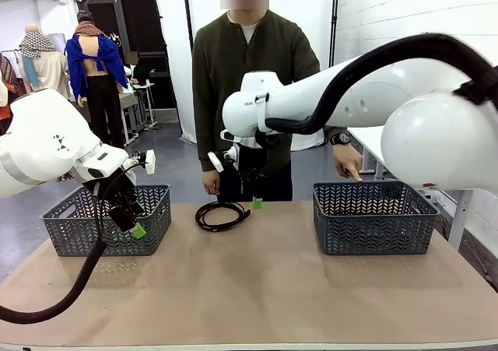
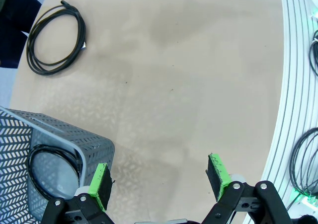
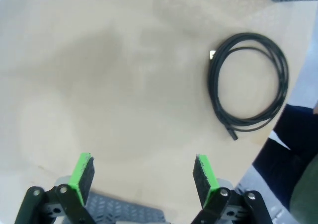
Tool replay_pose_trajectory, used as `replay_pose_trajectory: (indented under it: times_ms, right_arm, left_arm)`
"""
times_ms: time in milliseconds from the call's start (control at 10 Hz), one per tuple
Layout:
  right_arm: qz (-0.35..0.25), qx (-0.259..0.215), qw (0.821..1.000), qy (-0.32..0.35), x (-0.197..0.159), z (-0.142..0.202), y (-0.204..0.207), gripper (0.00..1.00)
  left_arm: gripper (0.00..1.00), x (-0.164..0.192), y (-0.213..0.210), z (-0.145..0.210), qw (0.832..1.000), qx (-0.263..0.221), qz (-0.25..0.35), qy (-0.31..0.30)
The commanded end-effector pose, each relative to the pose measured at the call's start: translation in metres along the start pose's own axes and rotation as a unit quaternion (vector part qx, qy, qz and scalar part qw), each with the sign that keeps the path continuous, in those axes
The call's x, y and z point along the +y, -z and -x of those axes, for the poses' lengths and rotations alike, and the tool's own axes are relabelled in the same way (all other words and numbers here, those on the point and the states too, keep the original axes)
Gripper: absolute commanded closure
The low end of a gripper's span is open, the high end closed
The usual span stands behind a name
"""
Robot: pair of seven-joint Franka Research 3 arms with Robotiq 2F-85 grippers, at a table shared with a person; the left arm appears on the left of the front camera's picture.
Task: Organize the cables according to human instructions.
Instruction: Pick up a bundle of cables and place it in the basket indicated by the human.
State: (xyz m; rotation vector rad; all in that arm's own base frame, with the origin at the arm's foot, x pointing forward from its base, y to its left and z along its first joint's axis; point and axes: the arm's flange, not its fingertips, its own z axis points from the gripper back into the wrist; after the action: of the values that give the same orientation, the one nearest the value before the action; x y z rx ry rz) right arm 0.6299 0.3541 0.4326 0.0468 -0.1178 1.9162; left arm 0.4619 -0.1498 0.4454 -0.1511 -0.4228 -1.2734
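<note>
- Nearest you in the front view, the left arm's thick black hose [image 1: 74,285] sags over the bare near part of the brown table [image 1: 257,289].
- Your left gripper [image 1: 134,225] hangs in front of the left basket [image 1: 109,220], at that basket's near right corner. In the left wrist view its green pads [image 2: 101,184] stand wide apart with bare tabletop between them: released, holding nothing.
- In that wrist view you can see a coiled cable [image 2: 52,172] lying inside the left basket, seen through and over its wall.
- Your right arm reaches across the middle, and the right gripper [image 1: 250,199] hangs well above the far part of the table, right beside the loose cable [image 1: 222,215], at its far right edge. It does not touch the cord.
- From the right wrist view the pads [image 3: 82,177] are spread wide over bare table, nothing between them: released. The loose cable sits ahead and off to one side, apart from the fingers.
- That loose cable is a thin black cord coiled in a round loop, flat on the table between the two baskets, closer to the left one. Its plug ends stick out of the coil.
- On your right, the right basket [image 1: 373,219] stands well apart from the loose cable; what lies in it you cannot make out.
- At the far side a person stands, one hand [image 1: 348,162] hanging above the right basket's far rim.
</note>
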Motion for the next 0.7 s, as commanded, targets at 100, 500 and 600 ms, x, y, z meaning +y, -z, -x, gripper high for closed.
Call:
replay_pose_trajectory:
  times_ms: [100,500,600]
  right_arm:
    - [0.013,0.027,0.998,-0.056,-0.029,-0.014,0.018,0.00]
    - [0.014,0.039,0.997,-0.072,-0.051,-0.024,0.059,0.00]
    - [0.011,0.040,0.996,-0.075,-0.056,-0.024,0.065,0.00]
  left_arm:
    - [0.00,0.000,-0.003,-0.001,1.000,0.002,0.003,-0.001]
    - [0.00,0.000,-0.003,-0.001,1.000,0.002,0.003,-0.001]
    - [0.00,0.000,-0.003,-0.001,1.000,0.002,0.003,-0.001]
